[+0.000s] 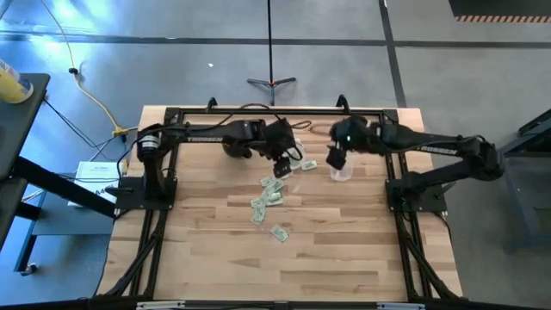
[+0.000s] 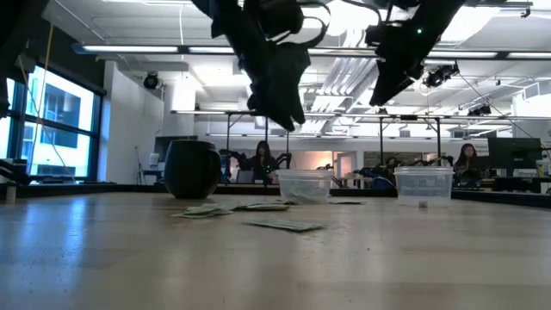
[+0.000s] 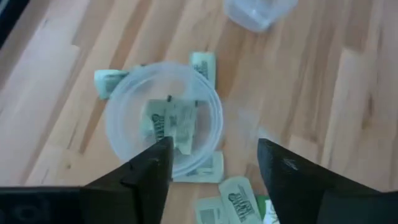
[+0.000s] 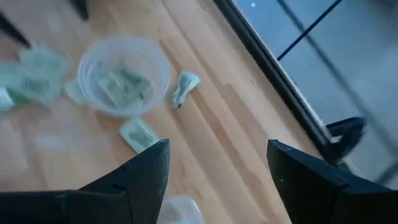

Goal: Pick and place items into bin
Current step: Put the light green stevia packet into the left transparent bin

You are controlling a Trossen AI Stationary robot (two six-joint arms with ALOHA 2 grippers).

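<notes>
The clear shallow bowl point(image 3: 118, 134) stands on the table below my left gripper point(image 3: 211, 163), which hovers open above its near rim and holds nothing. Two or three pale-green slips point(image 3: 168, 121) lie inside the bowl. More slips lie flat around it point(image 3: 204, 62) and nearer the table's middle point(image 1: 269, 198). My right gripper point(image 4: 217, 174) hangs open and holds nothing, above the small clear cup point(image 1: 341, 172), to the right of the bowl point(image 4: 124, 74). In the low view both grippers point(image 2: 280, 103) point(image 2: 392, 82) are well above the table.
A dark-looking mug point(image 2: 191, 168) stands on the table to the left of the bowl point(image 2: 306, 185). The clear cup point(image 2: 424, 185) is to its right. A crumpled slip point(image 4: 185, 87) lies beside the bowl. The table's far edge with its black frame bar point(image 1: 275, 110) is close behind.
</notes>
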